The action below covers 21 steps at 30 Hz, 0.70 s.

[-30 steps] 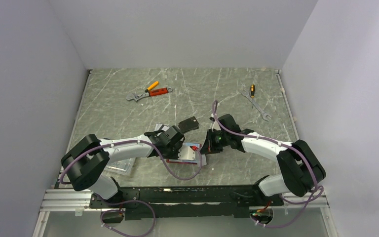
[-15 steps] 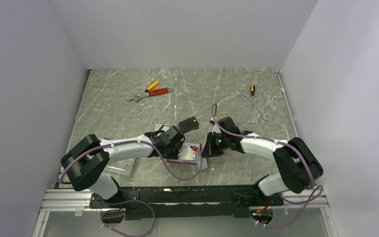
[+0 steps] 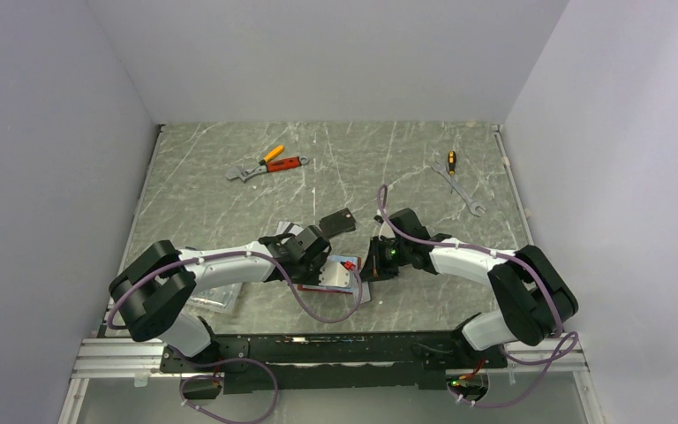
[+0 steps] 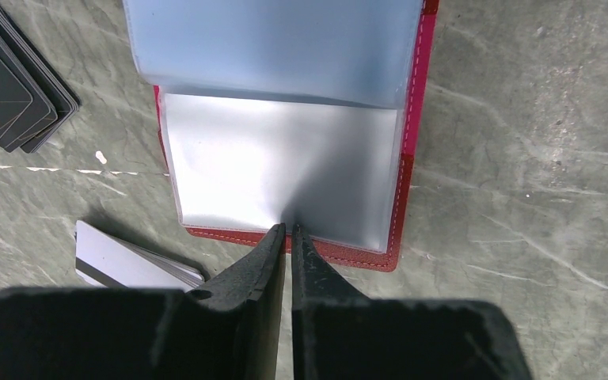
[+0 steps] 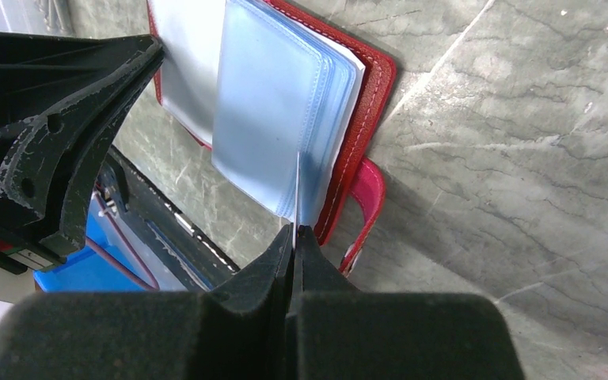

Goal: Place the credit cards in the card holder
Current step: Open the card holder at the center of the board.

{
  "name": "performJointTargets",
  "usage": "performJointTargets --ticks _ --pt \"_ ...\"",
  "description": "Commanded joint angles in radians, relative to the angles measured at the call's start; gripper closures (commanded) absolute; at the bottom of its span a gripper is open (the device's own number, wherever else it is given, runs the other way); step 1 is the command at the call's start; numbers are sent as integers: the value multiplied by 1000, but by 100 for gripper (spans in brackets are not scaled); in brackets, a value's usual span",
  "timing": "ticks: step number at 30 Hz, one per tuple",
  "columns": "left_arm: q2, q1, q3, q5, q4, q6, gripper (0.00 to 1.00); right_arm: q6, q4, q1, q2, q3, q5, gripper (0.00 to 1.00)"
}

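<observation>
On the table (image 4: 522, 158), red leather-like card holder (image 5: 368, 87) open, right pincer (image 5: 294, 231) clamped on a card at a clear sleeve's edge, left pincer (image 4: 288, 229) near-shut, hold unclear, silver-white credit card (image 4: 119, 265) outside.

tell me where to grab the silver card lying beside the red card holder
Take the silver card by the corner nearest the card holder, coming in low from the side. It lies flat on the table, seemingly on another card, so a pinch from above would find little; that raised corner probably lets a finger slide under.

Grey table (image 3: 353, 155) — spanner (image 3: 466, 195), screwdriver (image 3: 450, 162) (orange-yellow handle)
</observation>
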Motion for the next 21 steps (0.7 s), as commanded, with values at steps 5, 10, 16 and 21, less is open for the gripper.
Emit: performJointTargets --ticks 5,10,16,21 --pt "-8 -7 -2 1 17 25 87 -7 53 2 12 40 -35 100" --pt "-10 -7 -3 -28 16 28 87 -4 61 9 21 53 -43 100" --pt "-11 -7 -3 -30 14 29 87 3 68 10 47 58 -47 100" --pt "-14 -7 2 -31 12 27 88 9 81 30 80 100 -57 100"
